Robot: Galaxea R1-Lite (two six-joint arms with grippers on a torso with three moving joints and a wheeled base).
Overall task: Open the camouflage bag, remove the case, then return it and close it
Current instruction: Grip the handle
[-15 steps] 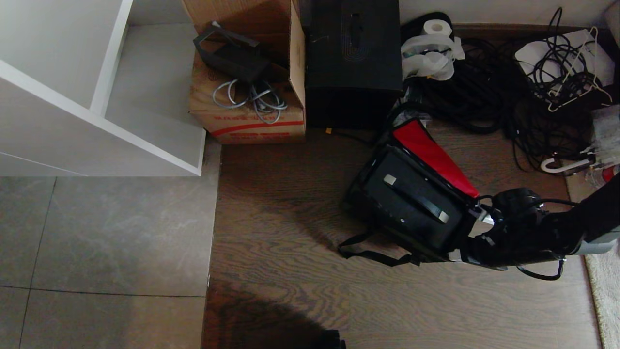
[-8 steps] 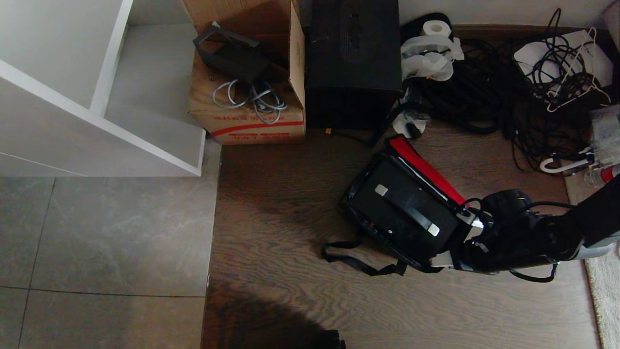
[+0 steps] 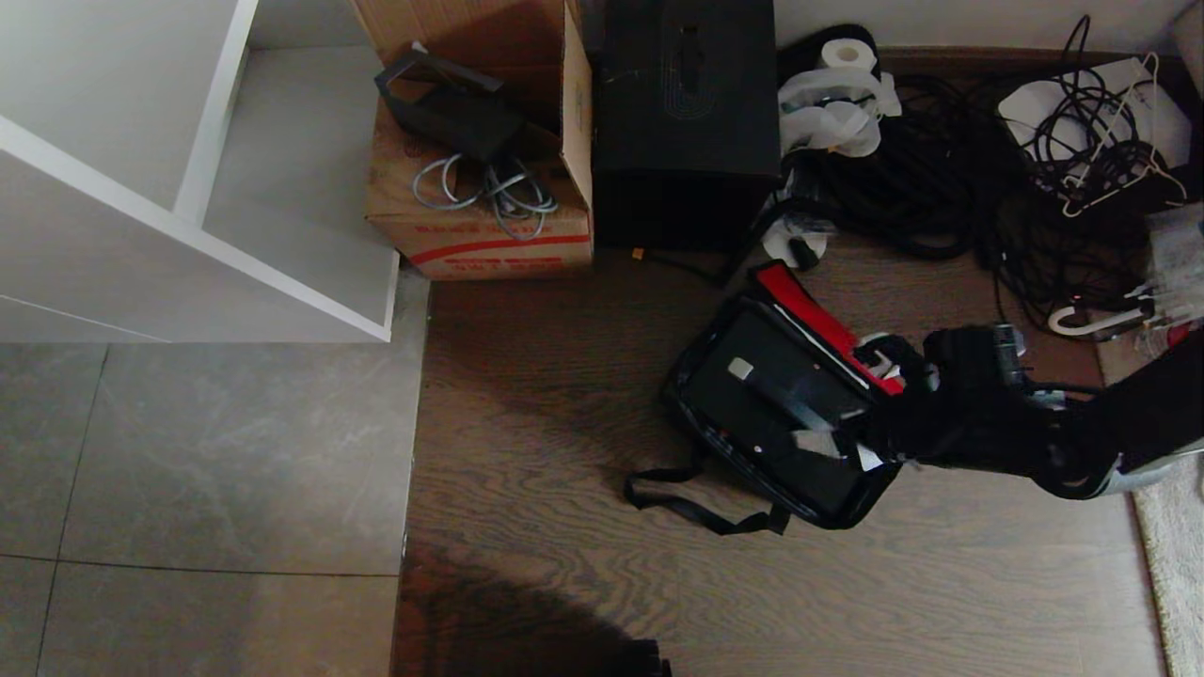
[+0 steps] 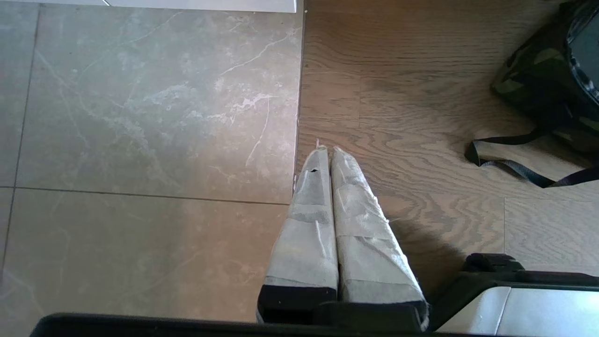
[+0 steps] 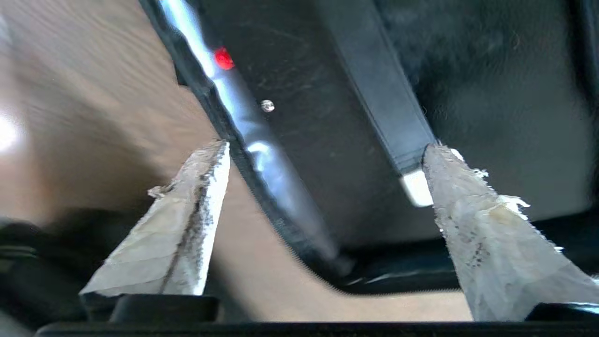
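Note:
The camouflage bag [image 3: 701,362] lies open on the wooden floor, its red-lined lid [image 3: 807,306] folded back toward the cables. Inside it sits the black case [image 3: 743,414], top handle [image 3: 785,395] facing up. My right gripper [image 3: 851,404] hovers open over the bag's right end. In the right wrist view this gripper [image 5: 326,147] spans the case [image 5: 304,70] near the handle's silver end [image 5: 414,187] and the bag's zipper rim [image 5: 281,224], holding nothing. The red mark [image 5: 223,58] shows. My left gripper [image 4: 327,149] is shut, parked over the floor left of the bag [image 4: 529,79].
A brown cardboard box [image 3: 480,188] and a tall black box [image 3: 687,113] stand behind the bag. Tangled cables [image 3: 941,188] fill the back right. A white shelf unit [image 3: 188,188] is at left, a rug edge [image 3: 1171,564] at right. The bag's strap [image 3: 696,508] trails forward.
My right gripper has opened and swung from the bag's near right corner to over the case. The bag has settled flatter and the red lid has dropped lower.

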